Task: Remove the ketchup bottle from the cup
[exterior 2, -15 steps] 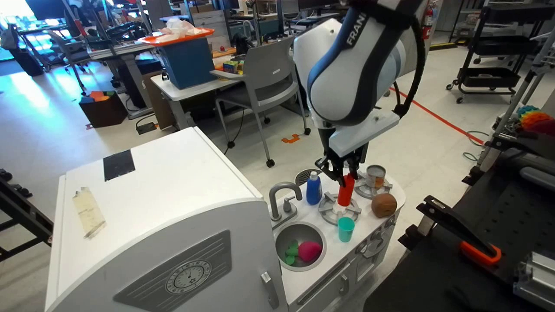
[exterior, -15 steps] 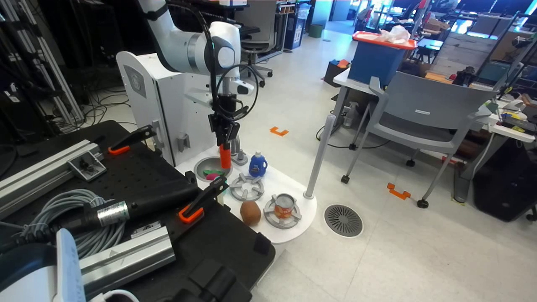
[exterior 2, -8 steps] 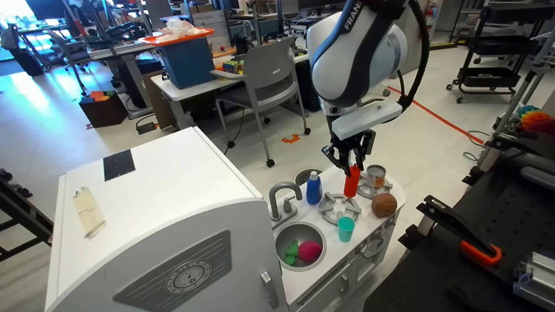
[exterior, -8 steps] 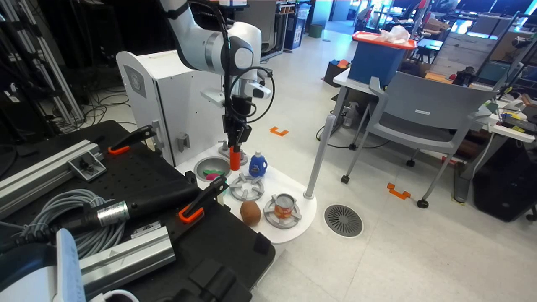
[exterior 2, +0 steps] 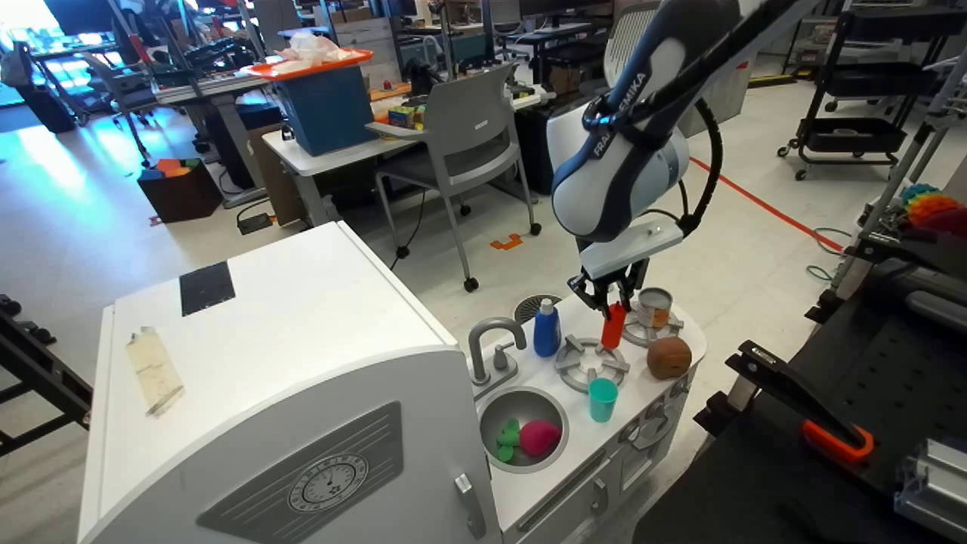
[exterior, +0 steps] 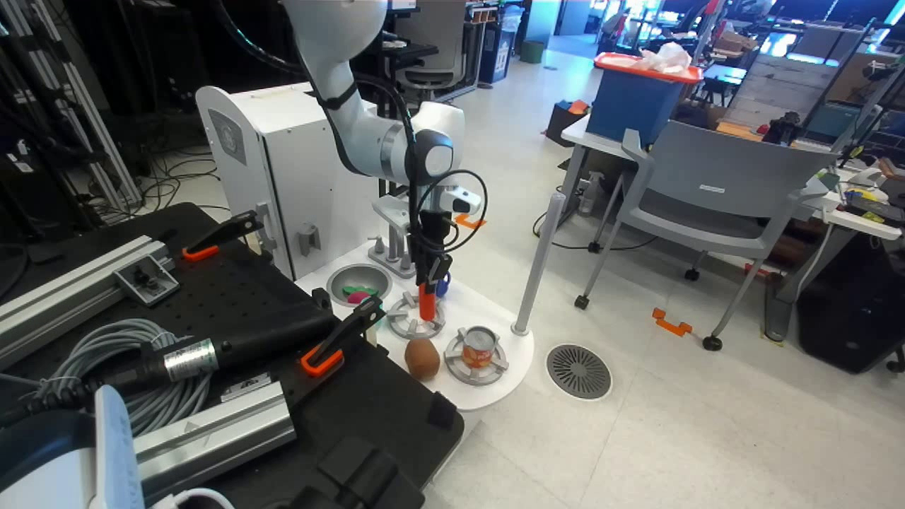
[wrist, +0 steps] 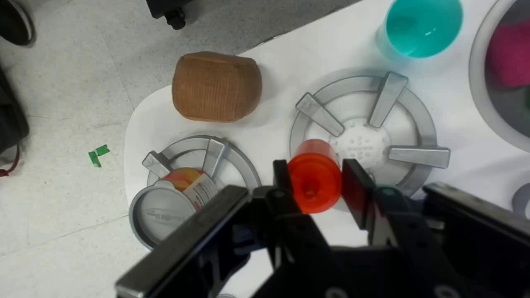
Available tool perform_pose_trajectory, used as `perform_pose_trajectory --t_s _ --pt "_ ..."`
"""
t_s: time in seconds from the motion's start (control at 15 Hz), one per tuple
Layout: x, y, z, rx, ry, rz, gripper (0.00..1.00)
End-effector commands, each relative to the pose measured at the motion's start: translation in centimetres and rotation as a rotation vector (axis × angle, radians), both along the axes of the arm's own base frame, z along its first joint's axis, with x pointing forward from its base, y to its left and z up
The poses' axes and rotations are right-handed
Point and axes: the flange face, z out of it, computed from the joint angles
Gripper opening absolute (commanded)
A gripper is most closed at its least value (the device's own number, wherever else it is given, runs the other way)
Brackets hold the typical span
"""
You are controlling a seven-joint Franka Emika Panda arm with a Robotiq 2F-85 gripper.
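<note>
The red ketchup bottle point(wrist: 308, 188) is upright between the black pads of my gripper point(wrist: 313, 176), nozzle towards the wrist. My gripper is shut on it, with a pad on each side. In both exterior views the bottle point(exterior: 427, 305) hangs below the gripper point(exterior 2: 615, 308) at the edge of the burner point(exterior 2: 572, 370) by the sink. I cannot tell whether its base touches. A pale grey cup does not show. A teal cup point(exterior 2: 602, 399) stands apart from the bottle, between this burner and the sink, and also shows in the wrist view point(wrist: 424, 27).
A can with an orange label point(exterior 2: 654, 306) stands on the far burner. A brown rounded item point(wrist: 217, 87) lies near the counter's front edge. A blue jug point(exterior 2: 546, 329) and the tap point(exterior 2: 495, 340) are at the back. The sink point(exterior 2: 559, 453) holds pink and green items.
The gripper has carried the ketchup bottle away from the sink towards the burners. In the last half second it has come lower. It stays shut on the bottle; the other objects have not moved.
</note>
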Motion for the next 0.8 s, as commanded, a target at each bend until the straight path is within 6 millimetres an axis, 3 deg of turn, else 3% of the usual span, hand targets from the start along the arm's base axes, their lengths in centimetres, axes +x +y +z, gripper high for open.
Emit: perform_pose_trajectory --t_s 0.0,0.4,0.73 --pt "2.0 1.8 -2.1 0.014 -0.021 -0.021 0.11" --pt "3.6 5.6 -2.1 0.092 -0.04 -0.015 0.11" --pt "3.1 5.3 -3.1 0.069 -0.018 -0.02 0.11"
